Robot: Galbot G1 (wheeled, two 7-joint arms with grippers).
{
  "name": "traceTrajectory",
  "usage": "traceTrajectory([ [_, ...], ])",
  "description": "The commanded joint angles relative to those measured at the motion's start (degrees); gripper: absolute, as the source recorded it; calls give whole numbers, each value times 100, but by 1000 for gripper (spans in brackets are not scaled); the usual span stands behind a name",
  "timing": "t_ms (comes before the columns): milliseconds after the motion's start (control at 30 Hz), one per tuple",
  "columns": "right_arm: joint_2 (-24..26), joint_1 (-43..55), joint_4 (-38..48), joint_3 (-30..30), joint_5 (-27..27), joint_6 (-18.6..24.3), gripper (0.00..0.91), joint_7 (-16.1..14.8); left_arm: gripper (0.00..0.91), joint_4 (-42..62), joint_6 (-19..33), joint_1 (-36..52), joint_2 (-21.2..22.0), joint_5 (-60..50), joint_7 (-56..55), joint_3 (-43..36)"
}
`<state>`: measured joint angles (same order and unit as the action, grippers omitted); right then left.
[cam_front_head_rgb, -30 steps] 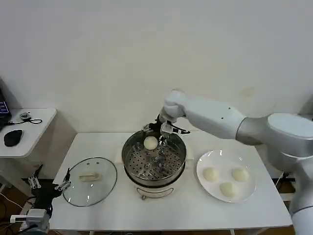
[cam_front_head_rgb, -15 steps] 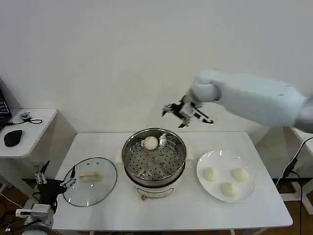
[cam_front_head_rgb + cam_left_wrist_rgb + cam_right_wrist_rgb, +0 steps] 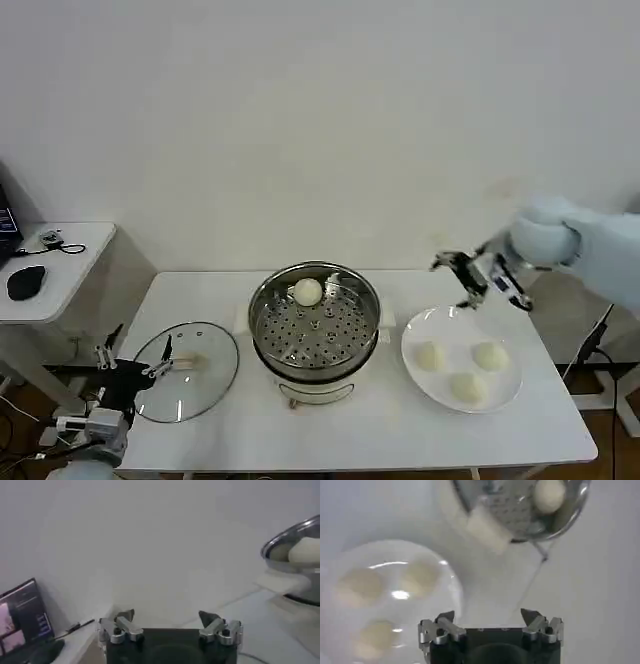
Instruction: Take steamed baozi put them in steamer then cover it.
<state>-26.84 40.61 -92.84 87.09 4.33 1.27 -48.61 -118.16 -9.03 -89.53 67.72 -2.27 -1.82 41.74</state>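
Observation:
The steel steamer (image 3: 315, 322) stands mid-table with one baozi (image 3: 308, 291) on its perforated tray, near the far rim. Three baozi (image 3: 430, 355) (image 3: 490, 354) (image 3: 466, 387) lie on the white plate (image 3: 415, 335) to its right. My right gripper (image 3: 455, 282) hovers open and empty above the plate's far edge. In the right wrist view the right gripper (image 3: 488, 615) looks down on the plate's baozi (image 3: 420, 577) and the steamer (image 3: 520, 510). The glass cover (image 3: 190, 385) lies flat left of the steamer. My left gripper (image 3: 135, 352) hangs open at the cover's left edge.
A side table (image 3: 60, 250) with a black mouse (image 3: 25, 281) stands at the far left. The left wrist view shows the left gripper (image 3: 166, 616), a screen (image 3: 22, 615) and the steamer (image 3: 295, 540). Bare tabletop (image 3: 380, 430) runs along the front edge.
My right gripper left the baozi in the steamer, rose, and swung right to above the plate. The left gripper crept a little toward the cover.

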Motion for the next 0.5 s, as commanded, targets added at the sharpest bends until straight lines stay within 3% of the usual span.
traceTrajectory([
  [33, 907, -1383, -287, -861, -172, -43, 907, -263, 907, 44, 6, 35, 34, -62, -5, -147],
  [300, 403, -3504, 249, -2589, -476, -269, 907, 80, 907, -23, -1, -52, 56, -147, -6, -74],
  [500, 25, -3860, 691, -2916, -610, -318, 907, 69, 907, -66, 0, -122, 82, -158, -3, 29],
])
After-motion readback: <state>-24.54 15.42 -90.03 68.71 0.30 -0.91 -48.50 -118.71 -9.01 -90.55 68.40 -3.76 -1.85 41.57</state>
